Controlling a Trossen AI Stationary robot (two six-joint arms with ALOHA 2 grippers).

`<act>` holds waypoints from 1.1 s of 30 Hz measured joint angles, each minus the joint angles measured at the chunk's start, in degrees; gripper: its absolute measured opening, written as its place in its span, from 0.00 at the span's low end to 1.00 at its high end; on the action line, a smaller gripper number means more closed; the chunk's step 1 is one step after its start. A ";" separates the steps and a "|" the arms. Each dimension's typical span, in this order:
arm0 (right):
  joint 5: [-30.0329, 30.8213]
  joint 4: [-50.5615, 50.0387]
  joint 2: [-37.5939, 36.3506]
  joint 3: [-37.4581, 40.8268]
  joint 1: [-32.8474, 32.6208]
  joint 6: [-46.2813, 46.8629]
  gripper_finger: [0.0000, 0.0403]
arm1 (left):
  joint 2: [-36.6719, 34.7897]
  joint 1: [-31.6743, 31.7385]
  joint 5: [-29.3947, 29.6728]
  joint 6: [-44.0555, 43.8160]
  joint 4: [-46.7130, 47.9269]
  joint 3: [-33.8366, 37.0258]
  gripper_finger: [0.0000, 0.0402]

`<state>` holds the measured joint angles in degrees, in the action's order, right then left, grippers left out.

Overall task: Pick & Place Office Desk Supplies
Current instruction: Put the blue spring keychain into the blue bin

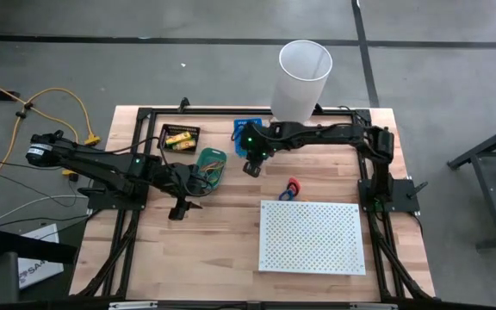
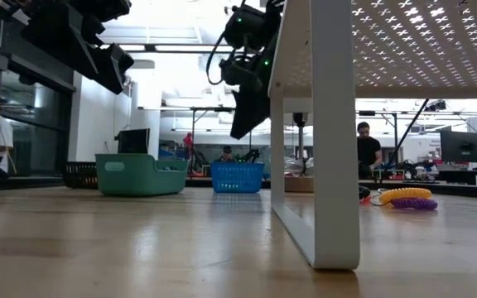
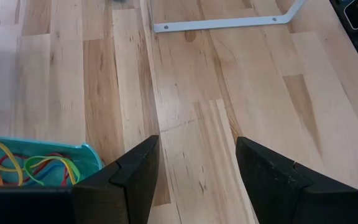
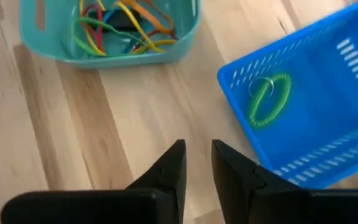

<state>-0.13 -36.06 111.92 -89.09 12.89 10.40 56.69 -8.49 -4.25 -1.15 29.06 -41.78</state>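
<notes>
While tangled in the teal bin (image 4: pixel 107 43), rubber bands (image 4: pixel 120 25) look light, limp, stretchy: best pinched at one raised loop. Right hand (image 4: pixel 197 162) nearly closed, empty, hovering near. Left hand (image 3: pixel 197 171) half open, empty, beside the bin.

The blue basket (image 4: pixel 316 118) was cut off by the edge in the right wrist view, and in the high view it was partly hidden under the right arm. The teal tray (image 3: pixel 39 165) was partly hidden behind the left gripper's fingers (image 3: pixel 126 186). The small things in the black tray (image 1: pixel 180 138) were tiny but could be told apart
</notes>
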 joint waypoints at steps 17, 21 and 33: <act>-1.52 -19.72 -4.24 0.06 -4.47 22.48 0.16 | 0.00 0.02 0.00 -0.34 -0.72 0.00 0.52; -0.63 -23.80 -4.22 0.10 -5.43 29.19 0.16 | 0.00 0.01 0.00 -0.20 -1.25 0.00 0.52; 0.13 -30.29 -4.15 0.10 -5.37 47.81 0.16 | 0.00 0.01 0.00 -0.18 -1.33 0.00 0.52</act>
<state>0.01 -66.35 107.77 -88.99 7.51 58.21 56.69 -8.48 -4.25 -1.33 27.73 -41.78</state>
